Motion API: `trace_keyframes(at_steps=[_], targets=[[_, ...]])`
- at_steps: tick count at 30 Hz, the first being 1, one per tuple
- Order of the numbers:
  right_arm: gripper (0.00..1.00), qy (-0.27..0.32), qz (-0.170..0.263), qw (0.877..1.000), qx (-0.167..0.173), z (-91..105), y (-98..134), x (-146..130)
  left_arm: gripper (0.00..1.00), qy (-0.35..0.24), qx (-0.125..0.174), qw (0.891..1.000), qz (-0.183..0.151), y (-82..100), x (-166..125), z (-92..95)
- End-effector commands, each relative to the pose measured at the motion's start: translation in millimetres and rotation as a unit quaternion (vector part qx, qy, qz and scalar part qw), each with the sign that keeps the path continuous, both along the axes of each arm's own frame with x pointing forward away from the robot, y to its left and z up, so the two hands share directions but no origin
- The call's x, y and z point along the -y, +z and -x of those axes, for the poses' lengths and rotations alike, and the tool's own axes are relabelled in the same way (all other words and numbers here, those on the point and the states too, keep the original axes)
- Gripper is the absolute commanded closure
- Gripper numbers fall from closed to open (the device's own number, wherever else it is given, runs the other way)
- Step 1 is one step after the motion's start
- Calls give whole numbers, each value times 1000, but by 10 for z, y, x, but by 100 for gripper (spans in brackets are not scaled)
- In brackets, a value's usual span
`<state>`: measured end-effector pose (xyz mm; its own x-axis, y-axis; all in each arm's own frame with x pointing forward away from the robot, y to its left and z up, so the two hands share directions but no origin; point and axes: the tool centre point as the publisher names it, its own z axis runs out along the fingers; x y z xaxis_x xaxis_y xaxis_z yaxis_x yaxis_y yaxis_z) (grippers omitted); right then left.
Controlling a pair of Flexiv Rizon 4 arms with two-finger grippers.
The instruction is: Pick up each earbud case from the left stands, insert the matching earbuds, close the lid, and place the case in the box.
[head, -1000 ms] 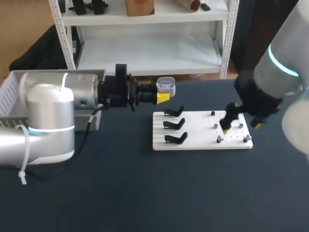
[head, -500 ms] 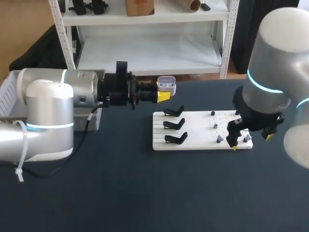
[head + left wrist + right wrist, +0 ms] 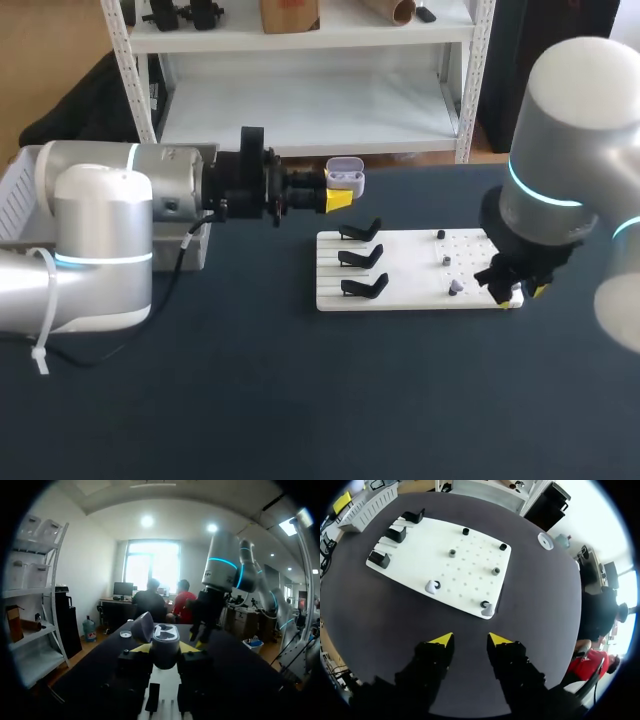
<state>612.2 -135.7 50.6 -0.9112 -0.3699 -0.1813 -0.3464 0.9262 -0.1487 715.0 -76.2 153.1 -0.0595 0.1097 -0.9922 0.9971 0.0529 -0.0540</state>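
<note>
Far left: box (image 3: 22, 195) at the table's (image 3: 280, 400) left edge, partly hidden behind the left arm (image 3: 100, 230). Next, left gripper (image 3: 336, 194) held level above the table's far side, clamped on the case (image 3: 346, 178) from two sides, lid (image 3: 344, 164) up. Same from the left wrist: case (image 3: 165, 639) pinched between the yellow tips, lid (image 3: 143, 626) tilted back. Case well apart from the board (image 3: 400, 272). Bare dark table under it and all along the near side.

On the board's left part, three black stands (image 3: 362, 258) in a column. On its right part, pegs (image 3: 441, 235) and an earbud (image 3: 455, 287) near the front edge. Over the board's near right corner, right gripper (image 3: 513, 293), fingers parted a little, gripping nothing. From the right wrist: tips over bare table just off the board's (image 3: 420, 550) edge, one earbud (image 3: 487, 610) just ahead at the corner, another (image 3: 431, 586) further along the same edge. Open table on both sides of the fingers.

Against a second ago: right gripper gone from above the pegs to the near right corner. Left arm and case unmoved.
</note>
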Motion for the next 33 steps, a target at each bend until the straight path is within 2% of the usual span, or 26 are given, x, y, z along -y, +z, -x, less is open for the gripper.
trace_keyframes(at_steps=[1, 18, 28, 33], targets=[[60, 1, 6, 1000, -6, -96, -50, 9, 100, 1, 1, 1000, 1, -3, -2, 4], [58, 32, 16, 999, -8, -333, -180, 148, 100, 1, 1, 1000, 1, -3, -2, 4], [59, 41, 21, 999, -18, -359, -245, 136, 100, 1, 1, 1000, 1, -3, -2, 4], [63, 37, 24, 999, -23, -356, -287, 153, 100, 1, 1, 1000, 1, -3, -2, 4]])
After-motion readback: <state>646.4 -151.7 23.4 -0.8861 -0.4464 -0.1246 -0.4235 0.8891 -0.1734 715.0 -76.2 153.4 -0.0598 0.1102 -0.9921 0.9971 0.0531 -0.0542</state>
